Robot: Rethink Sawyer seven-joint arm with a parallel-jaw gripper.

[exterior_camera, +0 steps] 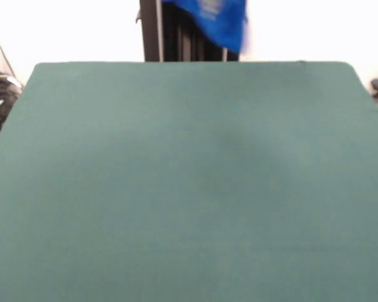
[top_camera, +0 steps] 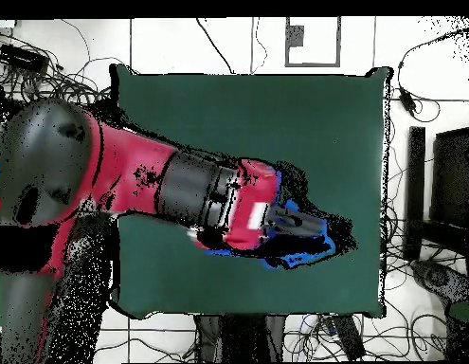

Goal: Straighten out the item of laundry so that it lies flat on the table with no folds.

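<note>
The tool [top_camera: 309, 224] appears in the overhead view as a dark block at the end of the red and black arm [top_camera: 195, 190]; its jaws are closed on the fabric. The item of laundry [exterior_camera: 217, 22] is off the table [exterior_camera: 189, 189]: in the front view it hangs at the 12 o'clock edge of the picture, above the far edge of the table, with its upper part cut off by the frame and its lower corner motion-blurred. In the overhead view only a thin bright blue fringe of the garment [top_camera: 299, 254] shows, protruding from under the tool toward 5 o'clock, so its shape cannot be made out. The fabric is soft, bright blue, with a pale printed patch that is too blurred to read. The table is a large rectangle with rounded corners, covered in plain matte dark green cloth. A dark vertical pedestal [exterior_camera: 176, 38] stands behind the hanging fabric, partly hidden by it. Loose cables [top_camera: 48, 57] lie on the floor around the table.
</note>
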